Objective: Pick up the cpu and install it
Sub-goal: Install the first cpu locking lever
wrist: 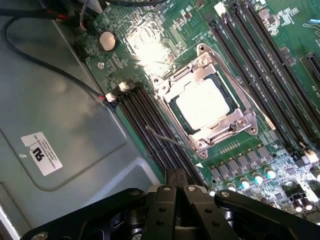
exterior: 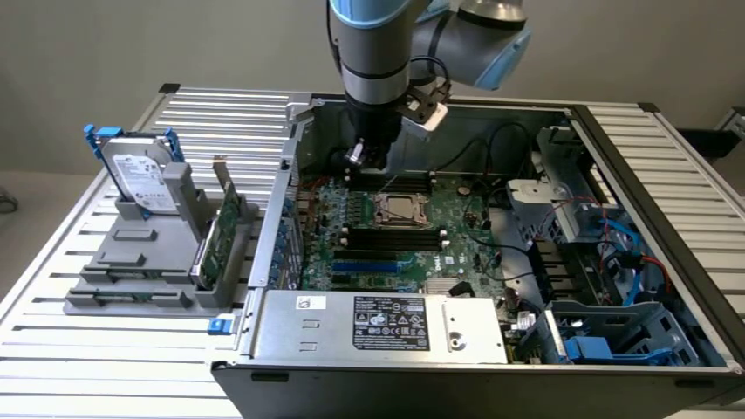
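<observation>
The arm reaches straight down into the open case. Its gripper is closed finger to finger and holds nothing, above the board near the socket. The cpu sits in that socket. The case rests on a slatted table, and a hard drive stands at the exterior view's left.

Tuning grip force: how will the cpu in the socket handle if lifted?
Likely stiff: the cpu is a flat, metal-topped square. Probably slippery; its top looks smooth and glossy. It sits low inside the socket frame, so edges seem hard to pinch.
</observation>
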Controlling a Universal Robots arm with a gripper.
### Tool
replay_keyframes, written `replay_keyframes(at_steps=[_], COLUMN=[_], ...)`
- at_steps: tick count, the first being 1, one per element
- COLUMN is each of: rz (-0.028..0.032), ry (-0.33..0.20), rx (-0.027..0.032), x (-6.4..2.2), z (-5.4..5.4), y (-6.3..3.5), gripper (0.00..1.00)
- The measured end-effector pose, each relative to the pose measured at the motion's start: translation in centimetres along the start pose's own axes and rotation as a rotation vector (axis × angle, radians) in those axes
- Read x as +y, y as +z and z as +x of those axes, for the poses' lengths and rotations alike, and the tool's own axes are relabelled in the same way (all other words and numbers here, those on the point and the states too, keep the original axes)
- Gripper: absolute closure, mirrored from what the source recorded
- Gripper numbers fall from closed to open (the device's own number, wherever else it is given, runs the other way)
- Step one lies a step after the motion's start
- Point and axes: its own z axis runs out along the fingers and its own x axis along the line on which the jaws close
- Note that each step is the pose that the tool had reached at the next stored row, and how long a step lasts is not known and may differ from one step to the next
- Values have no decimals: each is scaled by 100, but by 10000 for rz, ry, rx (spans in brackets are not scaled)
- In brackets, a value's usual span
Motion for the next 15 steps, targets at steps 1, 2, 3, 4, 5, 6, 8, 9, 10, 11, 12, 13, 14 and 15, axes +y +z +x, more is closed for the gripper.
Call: replay_keyframes(at_steps=[1, 2, 3, 4, 5, 6, 8, 9, 10, 11, 12, 13, 14, 15], rz=[-27, -60, -93, -113, -125, -136, -157, -168, -174, -177, -178, -175, -169, -160], ry=[62, 145, 237, 299, 338, 371, 439, 473, 495, 510, 521, 529, 537, 544], rx=[13, 25, 37, 45, 46, 51, 58, 63, 66, 67, 73, 82, 95, 112], x=[0, 1, 1, 3, 7, 12, 24, 29, 35, 37, 40, 44, 46, 49], z=[0, -1, -3, -5, -12, -23, -46, -56, -66, -74, -81, -86, -90, -95], y=[1, 2, 7, 14, 21, 34, 63, 79, 94, 110, 128, 144, 162, 180], gripper=[89, 89, 89, 89, 89, 89, 89, 89, 89, 89, 89, 89, 89, 89])
